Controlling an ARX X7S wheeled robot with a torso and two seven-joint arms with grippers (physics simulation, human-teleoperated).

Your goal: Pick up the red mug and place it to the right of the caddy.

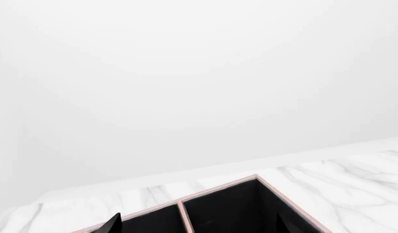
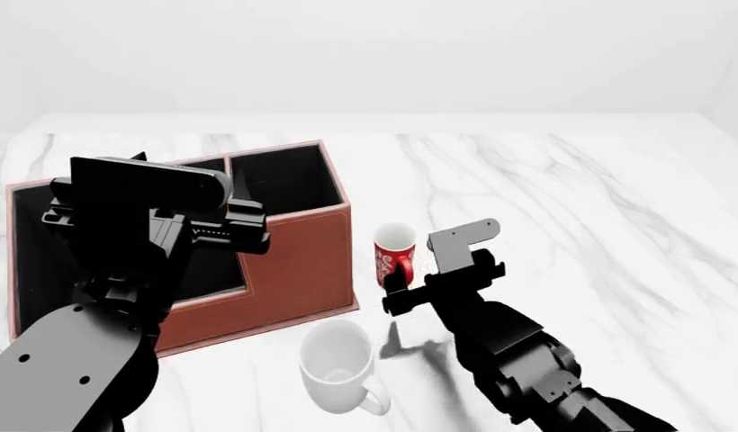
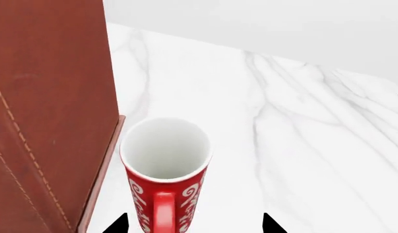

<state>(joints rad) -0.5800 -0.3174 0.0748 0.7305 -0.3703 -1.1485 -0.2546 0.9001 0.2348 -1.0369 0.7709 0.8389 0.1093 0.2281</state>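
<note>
The red mug [image 2: 393,252] with white print stands upright on the marble table, close by the right wall of the reddish-brown caddy [image 2: 303,261]. In the right wrist view the mug [image 3: 165,160] shows its white inside, with its handle turned toward the camera and the caddy wall [image 3: 50,97] beside it. My right gripper [image 3: 194,224] is open, with a fingertip on each side of the mug and a gap to it. It sits just in front of the mug in the head view [image 2: 400,286]. My left gripper [image 1: 199,225] is open and empty over the caddy's black compartments [image 1: 218,189].
A larger plain white mug [image 2: 337,364] stands in front of the caddy's right corner, near my right forearm. The white marble table [image 2: 562,198] stretches to the right and back. My left arm [image 2: 141,225] hangs over the caddy.
</note>
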